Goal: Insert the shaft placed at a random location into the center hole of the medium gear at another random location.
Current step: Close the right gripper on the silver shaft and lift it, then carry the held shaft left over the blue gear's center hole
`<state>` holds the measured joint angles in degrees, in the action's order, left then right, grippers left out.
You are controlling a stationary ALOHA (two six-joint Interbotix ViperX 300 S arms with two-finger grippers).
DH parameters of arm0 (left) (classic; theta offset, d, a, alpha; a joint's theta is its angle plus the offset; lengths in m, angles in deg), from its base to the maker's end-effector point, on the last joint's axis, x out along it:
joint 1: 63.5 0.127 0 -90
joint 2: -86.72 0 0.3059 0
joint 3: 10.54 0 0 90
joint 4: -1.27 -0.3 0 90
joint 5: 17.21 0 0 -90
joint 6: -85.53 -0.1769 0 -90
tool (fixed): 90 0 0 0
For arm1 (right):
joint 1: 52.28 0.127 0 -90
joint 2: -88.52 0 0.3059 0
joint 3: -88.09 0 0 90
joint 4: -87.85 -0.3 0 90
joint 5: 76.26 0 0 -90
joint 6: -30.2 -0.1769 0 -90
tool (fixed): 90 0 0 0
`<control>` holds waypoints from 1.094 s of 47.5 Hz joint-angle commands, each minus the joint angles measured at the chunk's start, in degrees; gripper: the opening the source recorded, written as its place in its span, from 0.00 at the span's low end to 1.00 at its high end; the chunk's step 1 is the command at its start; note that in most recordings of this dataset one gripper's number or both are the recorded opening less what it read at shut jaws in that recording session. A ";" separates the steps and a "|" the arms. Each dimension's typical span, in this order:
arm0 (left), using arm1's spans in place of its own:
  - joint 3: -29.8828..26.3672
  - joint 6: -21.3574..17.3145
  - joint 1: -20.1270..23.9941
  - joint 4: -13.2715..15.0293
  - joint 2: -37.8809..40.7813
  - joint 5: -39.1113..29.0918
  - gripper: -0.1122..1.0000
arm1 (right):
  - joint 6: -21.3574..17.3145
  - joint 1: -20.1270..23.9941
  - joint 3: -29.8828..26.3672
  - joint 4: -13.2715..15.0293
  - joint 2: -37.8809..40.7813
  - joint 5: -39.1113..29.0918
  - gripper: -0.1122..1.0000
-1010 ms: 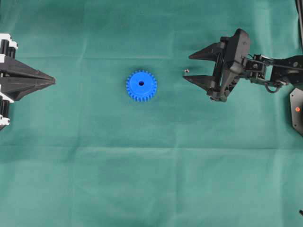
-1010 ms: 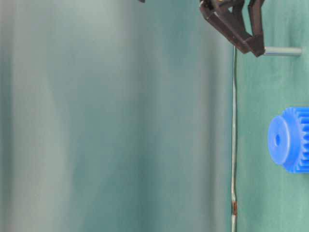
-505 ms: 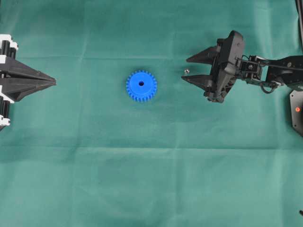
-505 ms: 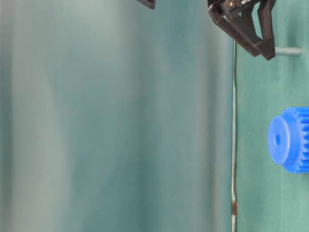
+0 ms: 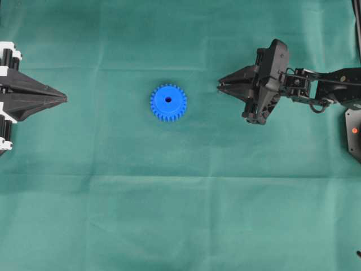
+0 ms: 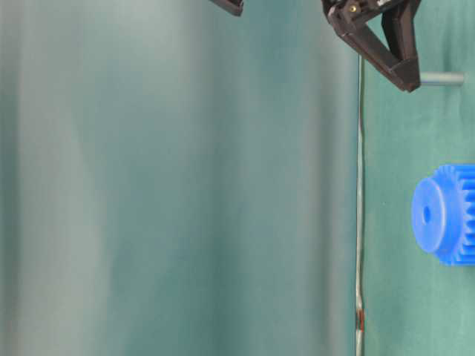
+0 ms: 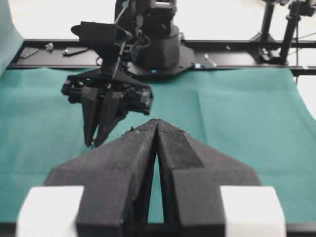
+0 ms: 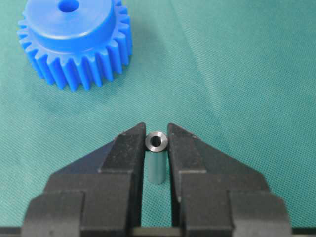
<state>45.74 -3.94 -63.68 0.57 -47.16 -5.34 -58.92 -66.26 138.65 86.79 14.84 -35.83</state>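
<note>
Right tool (image 8: 157,143) closed onto shaft (image 8: 157,154) | shaft upright, axis vertical

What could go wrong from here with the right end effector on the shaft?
1. The right end effector pinches the shaft only at the very fingertips; it could slip or tilt on lifting.
2. The center hole of the medium gear looks barely wider than the shaft, so slight misalignment could jam it or push the loose gear.

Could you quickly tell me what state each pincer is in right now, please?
Left pincer: shut, holding nothing.
Right pincer: shut on the shaft, which stands upright between its fingertips.
</note>
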 commanded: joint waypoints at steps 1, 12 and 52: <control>-0.97 0.09 -0.09 -0.09 0.53 0.09 0.10 | 0.70 0.26 -0.97 0.09 -0.88 0.09 0.22; -0.97 0.18 -0.09 -0.09 0.53 0.00 0.10 | 0.62 0.18 -1.32 -0.09 -5.89 -4.75 0.22; -0.97 0.09 0.00 -0.09 0.44 -0.35 0.10 | 0.62 0.53 -5.45 -0.09 -27.25 -28.39 0.22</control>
<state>45.74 -3.85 -63.68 0.57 -47.16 -5.96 -58.92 -65.82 134.43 86.88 -11.79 -64.04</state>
